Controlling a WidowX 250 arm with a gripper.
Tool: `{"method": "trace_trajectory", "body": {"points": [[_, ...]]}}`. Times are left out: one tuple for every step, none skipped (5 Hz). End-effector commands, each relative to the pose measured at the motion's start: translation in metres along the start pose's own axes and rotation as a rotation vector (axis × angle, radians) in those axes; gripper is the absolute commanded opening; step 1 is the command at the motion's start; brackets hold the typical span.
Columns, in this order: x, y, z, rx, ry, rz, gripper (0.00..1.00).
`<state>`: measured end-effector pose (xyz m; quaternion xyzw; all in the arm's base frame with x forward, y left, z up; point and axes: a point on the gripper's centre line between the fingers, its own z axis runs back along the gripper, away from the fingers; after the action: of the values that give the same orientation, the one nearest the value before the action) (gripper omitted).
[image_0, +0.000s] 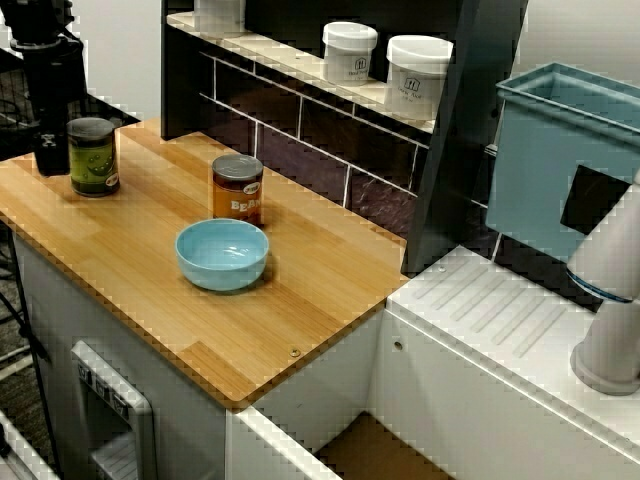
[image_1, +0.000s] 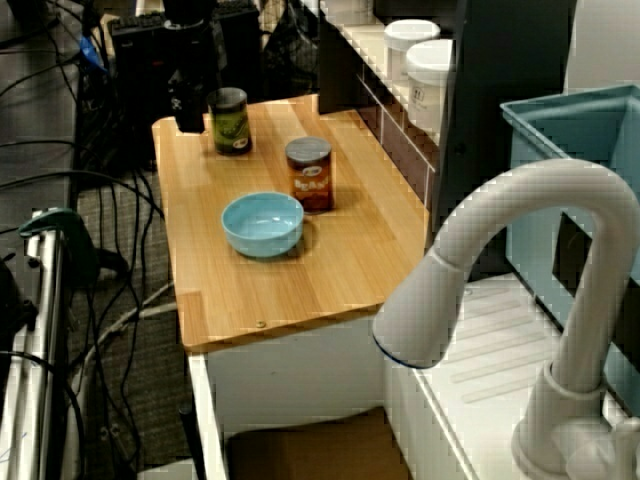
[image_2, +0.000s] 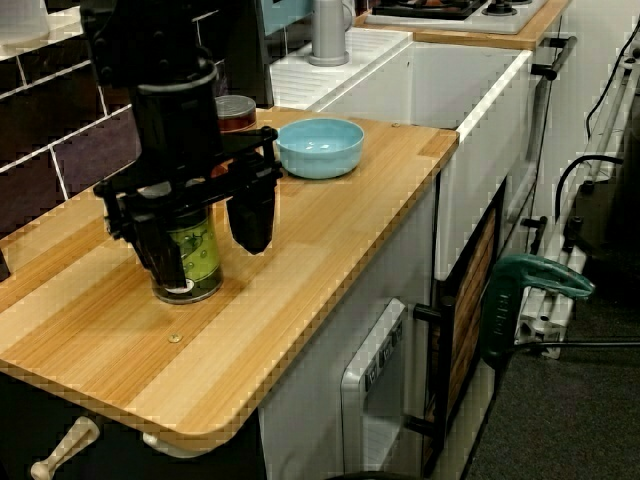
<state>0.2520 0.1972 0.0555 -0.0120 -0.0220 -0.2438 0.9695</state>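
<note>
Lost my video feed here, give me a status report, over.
Claw open, beside green-labelled metal can, not gripping. Can upright on wooden counter. Orange-labelled can and light blue bowl stand clear.

Green can (image_2: 192, 282) partly behind pincer (image_2: 208, 252); faucet (image_0: 612, 300) top beyond frame edge

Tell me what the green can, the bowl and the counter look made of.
Green can: likely metal, with a dull grey top and glossy printed sides.
Bowl: glazed ceramic or plastic; it is smooth and pale blue with a soft sheen.
Counter: wood or wood-look laminate, matt, with plank stripes and grain.
</note>
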Motion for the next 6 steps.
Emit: {"method": "trace_trajectory", "body": {"points": [[0.026, 0.003, 0.003, 0.008, -0.024, 0.068, 1.0], [0.042, -0.011, 0.007, -0.002, -0.015, 0.058, 1.0], [0.057, -0.025, 0.014, -0.015, -0.017, 0.056, 1.0], [0.074, -0.04, 0.02, -0.039, -0.002, 0.042, 1.0], [0.088, -0.053, 0.025, -0.015, -0.001, 0.051, 1.0], [0.09, -0.059, 0.024, -0.016, -0.002, 0.042, 1.0]]}}
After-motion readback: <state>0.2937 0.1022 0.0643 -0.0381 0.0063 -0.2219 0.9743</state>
